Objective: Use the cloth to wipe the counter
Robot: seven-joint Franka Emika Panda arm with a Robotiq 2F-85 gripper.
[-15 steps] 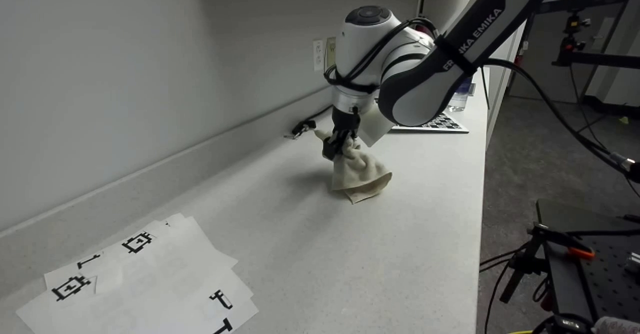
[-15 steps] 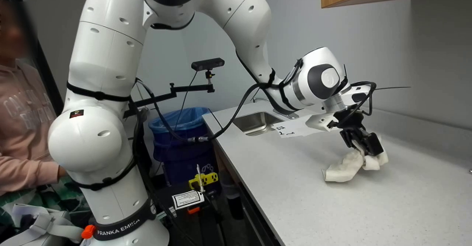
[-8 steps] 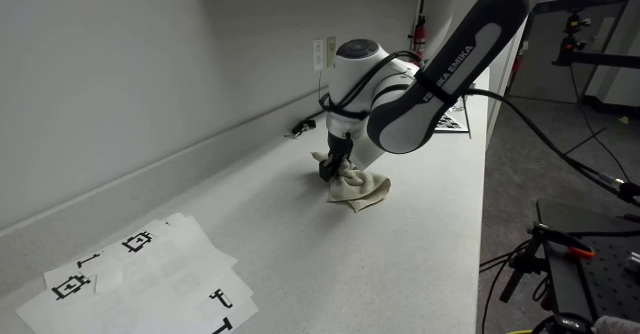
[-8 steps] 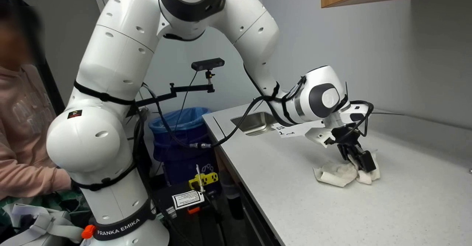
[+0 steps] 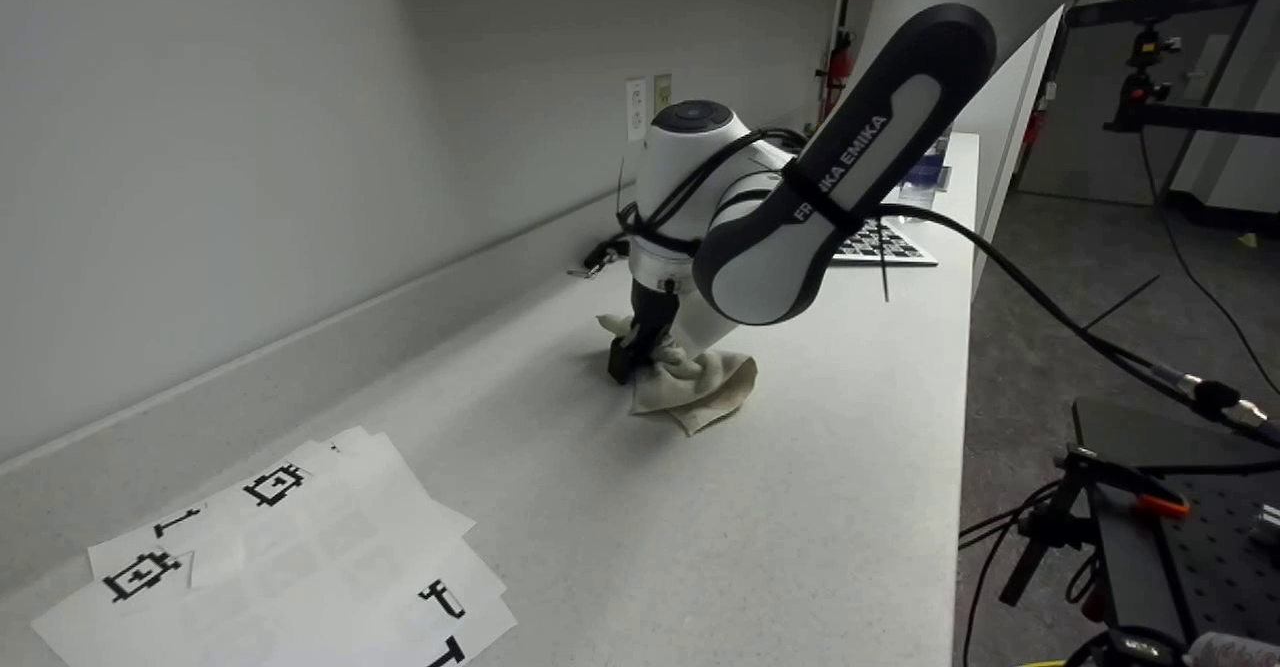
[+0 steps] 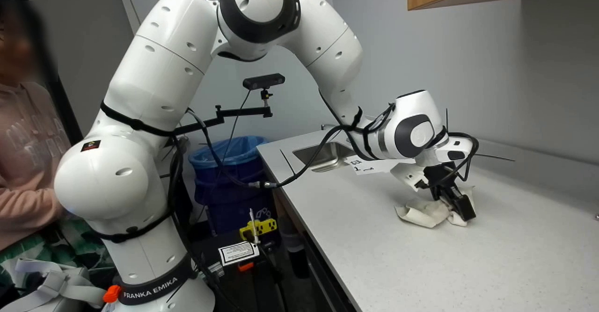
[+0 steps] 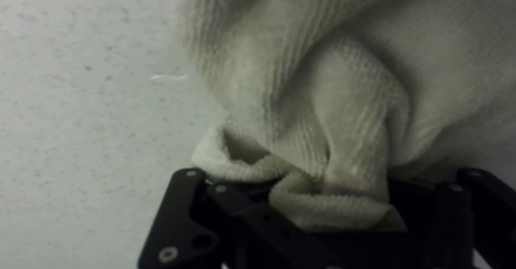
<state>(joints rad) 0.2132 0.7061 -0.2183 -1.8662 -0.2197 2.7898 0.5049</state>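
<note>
While the end effector [image 6: 453,203] grips a bunched fold of the cream ribbed cloth [image 6: 423,213], the rest of it lies loosely folded on the speckled tabletop [image 6: 421,265], well apart from the overlapping printed paper sheets [image 5: 310,557].

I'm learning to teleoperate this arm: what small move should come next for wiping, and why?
Probably a short drag of the cloth along the counter toward the paper sheets, stopping before them. The gripper holds the cloth bunched, its loose part appears to rest on the counter, and the sheets lie apart from it.
</note>
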